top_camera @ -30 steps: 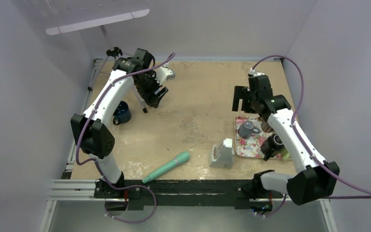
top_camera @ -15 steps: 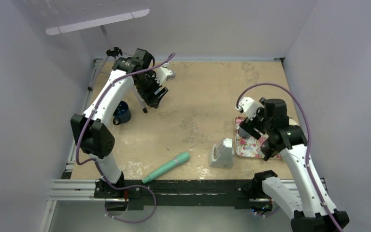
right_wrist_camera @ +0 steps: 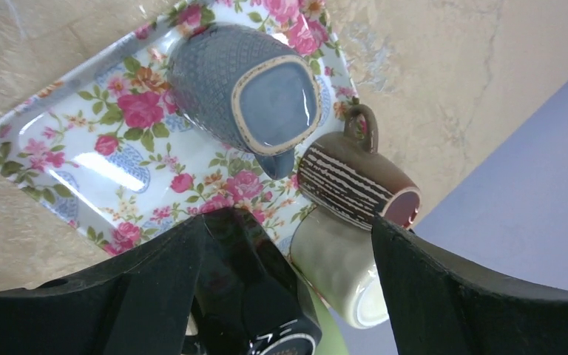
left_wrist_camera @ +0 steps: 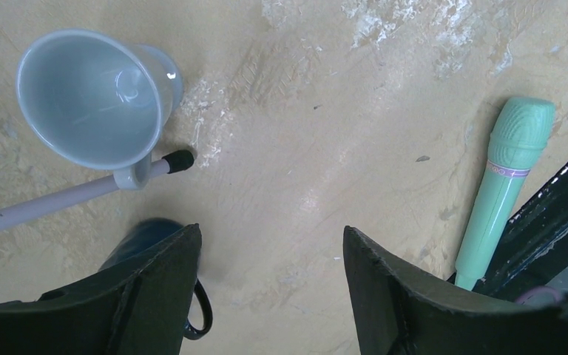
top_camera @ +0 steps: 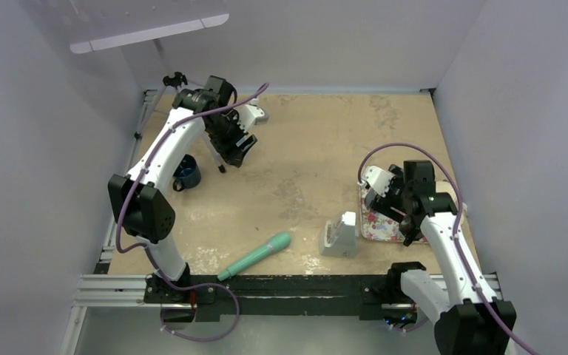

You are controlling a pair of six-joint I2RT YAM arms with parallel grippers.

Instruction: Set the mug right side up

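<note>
Right arm low over the flowered rectangular tray point(right_wrist_camera: 81, 159); task mug is base-up on it.

In the top view my right arm covers most of the tray on the worn tan tabletop point(top_camera: 303, 148), so I go by the wrist camera. The grey-blue textured ceramic mug point(right_wrist_camera: 244, 92) stands upside down on the tray. Right gripper point(right_wrist_camera: 287, 229): fingers wide apart, clamping nothing. A glossy black mug point(right_wrist_camera: 255, 296) sits between them, cut off, contact unclear. A cream mug point(right_wrist_camera: 336, 274) is half hidden behind one finger. Left gripper point(left_wrist_camera: 270, 231): fingers apart over bare table.
</note>
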